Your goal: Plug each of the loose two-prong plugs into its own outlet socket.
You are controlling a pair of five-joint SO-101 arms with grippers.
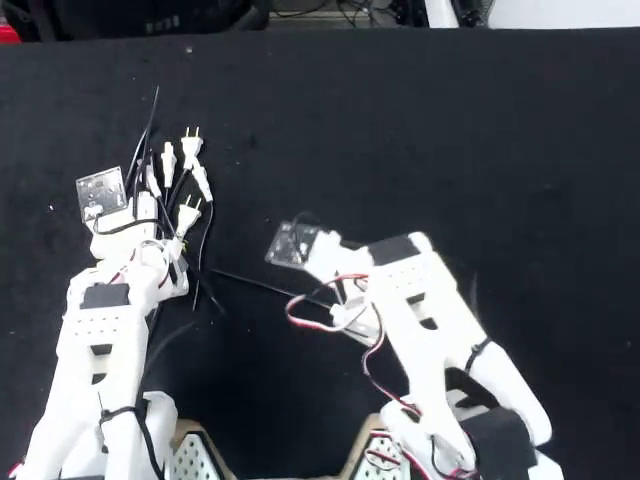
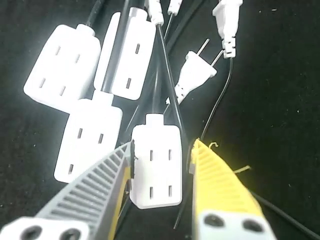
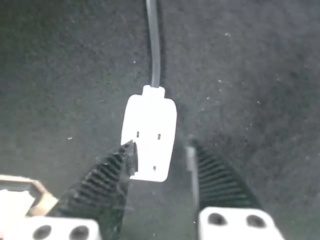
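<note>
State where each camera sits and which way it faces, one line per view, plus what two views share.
High view: fixed above the table, looking down; shows the left arm by the loose plugs and the right arm mid-table.
Left wrist view: on the left wrist, looking down through the left gripper at an outlet block.
Right wrist view: on the right wrist, looking down through the right gripper at a corded outlet.
Shared: high and left wrist views both show the loose plugs.

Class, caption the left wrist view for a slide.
Left gripper straddles a white outlet block; loose two-prong plugs lie beyond.
</note>
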